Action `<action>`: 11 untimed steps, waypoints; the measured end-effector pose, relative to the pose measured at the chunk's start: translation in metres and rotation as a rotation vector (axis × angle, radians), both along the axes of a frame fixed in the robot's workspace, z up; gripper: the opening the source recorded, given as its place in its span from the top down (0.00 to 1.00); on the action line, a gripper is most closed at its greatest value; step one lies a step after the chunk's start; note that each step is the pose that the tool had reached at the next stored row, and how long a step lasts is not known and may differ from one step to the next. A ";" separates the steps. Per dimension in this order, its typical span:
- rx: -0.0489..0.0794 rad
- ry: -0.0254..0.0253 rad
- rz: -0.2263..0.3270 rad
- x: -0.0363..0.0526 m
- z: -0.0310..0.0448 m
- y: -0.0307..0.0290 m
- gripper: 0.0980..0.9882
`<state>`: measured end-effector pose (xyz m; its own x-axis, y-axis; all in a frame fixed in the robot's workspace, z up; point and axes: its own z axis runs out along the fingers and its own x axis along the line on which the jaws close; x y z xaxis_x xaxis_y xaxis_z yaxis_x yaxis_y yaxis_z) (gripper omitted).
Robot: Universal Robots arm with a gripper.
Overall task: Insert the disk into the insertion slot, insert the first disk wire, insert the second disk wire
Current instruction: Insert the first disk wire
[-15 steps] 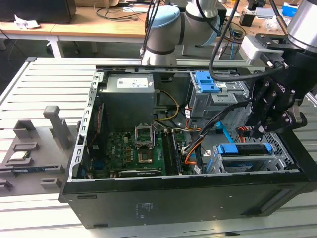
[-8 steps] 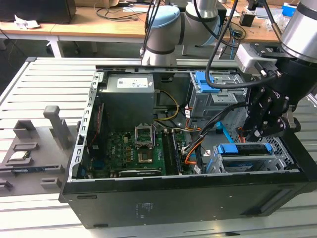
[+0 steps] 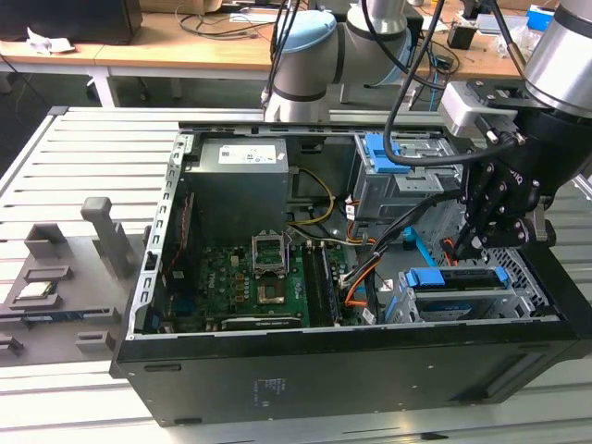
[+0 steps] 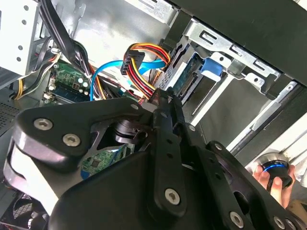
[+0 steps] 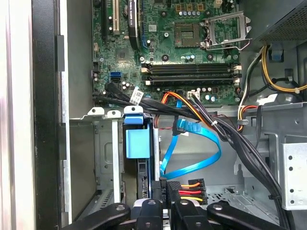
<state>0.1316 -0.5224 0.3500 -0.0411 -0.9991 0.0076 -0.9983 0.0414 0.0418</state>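
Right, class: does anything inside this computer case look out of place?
The second disk wire loops loose beside the disk, and its plug end hangs free rather than seated. Nothing else looks damaged.

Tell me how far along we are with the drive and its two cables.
Done: the disk sits in its metal cage. In hand: the gripper is shut on the red-orange wire plug at the disk's end, not clearly seated. Left: the blue cable loops loose beside the disk, seemingly not plugged in.
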 end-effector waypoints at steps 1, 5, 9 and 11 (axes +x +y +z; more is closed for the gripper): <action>0.000 0.0000 0.000 0.0000 0.0000 0.0000 0.93; -0.001 0.0000 0.000 0.0000 -0.0002 0.0000 0.93; 0.001 0.0000 -0.001 0.0002 -0.0003 -0.0098 0.93; 0.001 0.0000 -0.001 0.0017 -0.0002 -0.0125 0.93</action>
